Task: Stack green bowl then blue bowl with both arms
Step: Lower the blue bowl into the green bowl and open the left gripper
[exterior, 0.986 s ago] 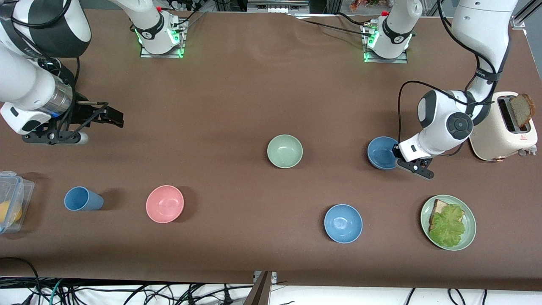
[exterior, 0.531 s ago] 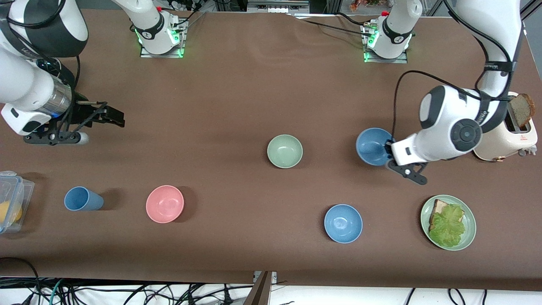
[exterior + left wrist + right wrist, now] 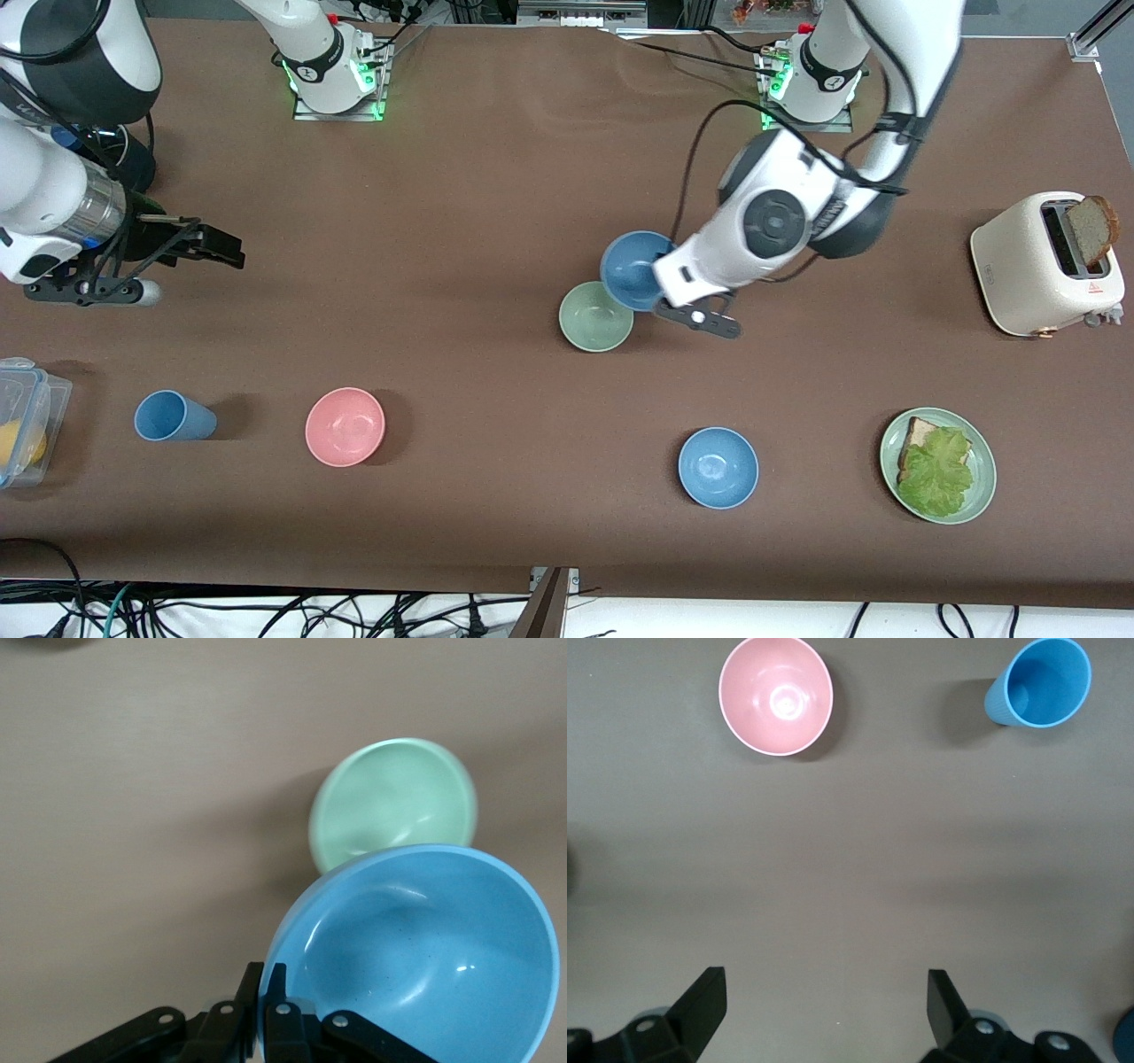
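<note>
A brown matte surface (image 3: 496, 204) carries the scene, with both arm bases along its farther edge. The left hand (image 3: 262, 1001) is up in the air, its fingers pressed together on the rim of the blue bowl (image 3: 631, 268), one finger inside the wall and one outside. The held bowl hangs open side up, roughly level, over the farther edge of the green bowl (image 3: 595, 316), partly overlapping it in the front view; the left wrist view shows the pale green rim (image 3: 394, 802) just past the blue one (image 3: 416, 948). The green bowl sits upright near the middle of the surface. Both bowls are round, plain and smooth-walled, with no long axis. The right hand (image 3: 217, 248) waits over the right arm's end of the surface, its fingers (image 3: 700, 1001) spread wide and holding nothing. Nearer the front camera stand a pink bowl (image 3: 345, 426), a blue cup (image 3: 173, 416), a second blue bowl (image 3: 718, 467) and a green plate (image 3: 979, 443).
</note>
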